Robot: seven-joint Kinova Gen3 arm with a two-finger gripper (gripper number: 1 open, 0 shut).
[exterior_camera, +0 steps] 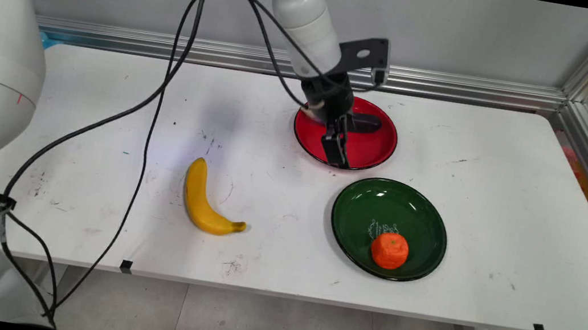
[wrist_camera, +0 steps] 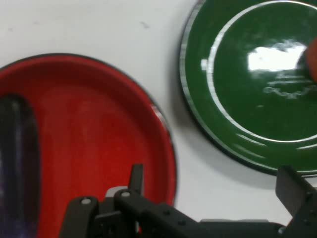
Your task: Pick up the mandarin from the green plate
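The tool [exterior_camera: 337, 149] hangs released over the red plate's [exterior_camera: 373, 150] near rim, holding nothing. A dark eggplant [exterior_camera: 364, 122] lies just behind it on that plate, toward the counter's [exterior_camera: 498, 188] far edge, long axis running left-right. The green plate [exterior_camera: 415, 205] with an orange [exterior_camera: 389, 250] sits nearer the front edge; a banana [exterior_camera: 201, 201] lies to the left.

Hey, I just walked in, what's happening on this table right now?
A white robot arm has its claw low over the red plate, open and holding nothing. A dark eggplant lies on that plate, just behind the claw. Next to it, the green plate holds an orange. A banana lies by itself on the white table, off to the side.
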